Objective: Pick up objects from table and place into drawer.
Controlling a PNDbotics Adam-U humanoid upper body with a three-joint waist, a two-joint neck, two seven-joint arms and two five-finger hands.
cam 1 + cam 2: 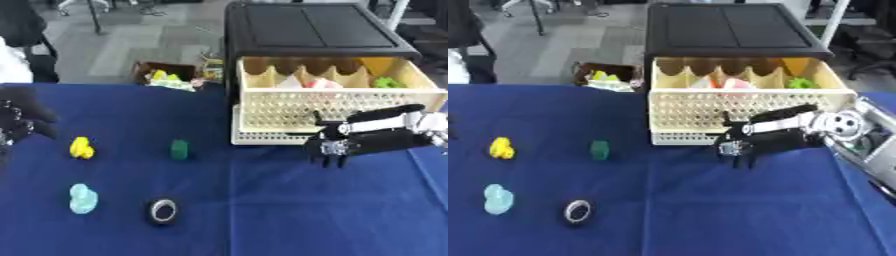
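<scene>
Right robot hand (337, 146) hangs empty, fingers relaxed downward, just before the open drawer (337, 107) at desk's (262, 210) far edge. Yellow piece (81, 148), green block (179, 149), cyan piece (83, 198), tape roll (163, 210) await near left edge.

The right hand (337, 146) hangs with fingers (325, 159) pointing down just before the open cream drawer (332, 107), while a green block (179, 149) sits well to their left on the blue worktop (262, 210).
</scene>
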